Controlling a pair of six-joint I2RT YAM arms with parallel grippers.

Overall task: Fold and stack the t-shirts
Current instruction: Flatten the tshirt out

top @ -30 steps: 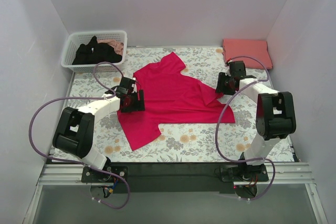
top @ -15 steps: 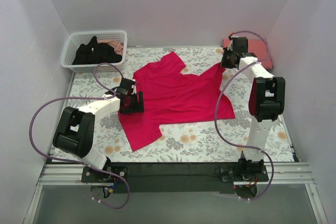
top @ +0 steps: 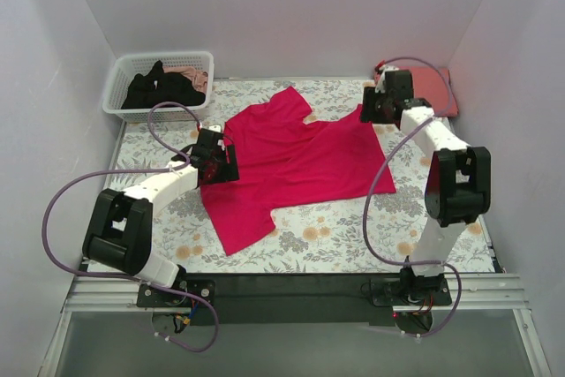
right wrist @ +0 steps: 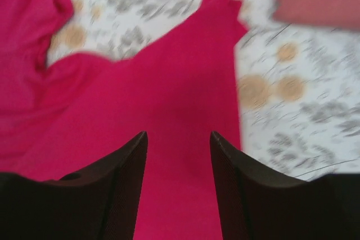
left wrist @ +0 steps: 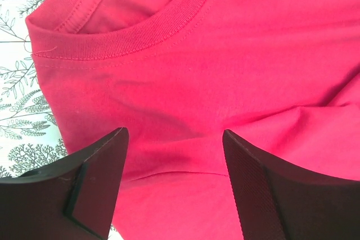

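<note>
While spread empty, left claw (left wrist: 173,136) and right claw (right wrist: 179,136) over one crimson t-shirt (top: 291,161); one salmon t-shirt (top: 439,90), one black t-shirt (top: 159,87).

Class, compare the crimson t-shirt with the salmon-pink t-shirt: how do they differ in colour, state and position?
The crimson t-shirt is vivid magenta-red; the salmon-pink t-shirt is paler. The crimson t-shirt lies opened out, collar and sleeve showing; the salmon-pink t-shirt is folded into a rectangle. The crimson t-shirt lies in the centre; the salmon-pink t-shirt sits in the far right corner. Both are plain-coloured and lie flat.
</note>
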